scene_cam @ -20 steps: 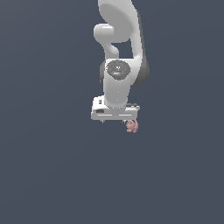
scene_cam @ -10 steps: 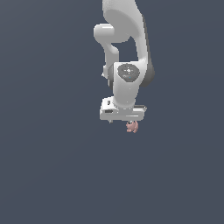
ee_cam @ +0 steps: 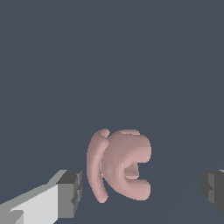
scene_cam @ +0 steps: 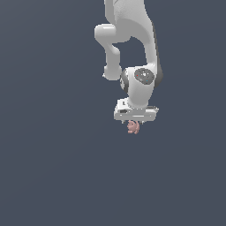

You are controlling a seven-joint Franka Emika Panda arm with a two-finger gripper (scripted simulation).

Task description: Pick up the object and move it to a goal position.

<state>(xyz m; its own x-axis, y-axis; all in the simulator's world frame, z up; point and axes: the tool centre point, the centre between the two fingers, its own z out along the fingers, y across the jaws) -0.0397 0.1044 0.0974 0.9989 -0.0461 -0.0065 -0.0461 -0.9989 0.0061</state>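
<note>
In the wrist view, reading from left to right, we meet first one dark grey pad [ee_cam: 70,194] on its pale finger, then the object [ee_cam: 119,164], and last the other pad [ee_cam: 213,191] at the frame's edge. The jaws stand wide: the object lies between them, nearer the first pad, with a clear gap to the second, and we cannot tell whether it touches the first. We judge this spread to be a centring posture before closing, since the lump is not midway. The object is dusty pink, matte and smooth, a curved rib beside a rounded mass with stubby lobes. In the exterior view, the gripper [scene_cam: 135,122] hangs vertically over the plain slate counter [scene_cam: 53,176], the object just beneath it.
</note>
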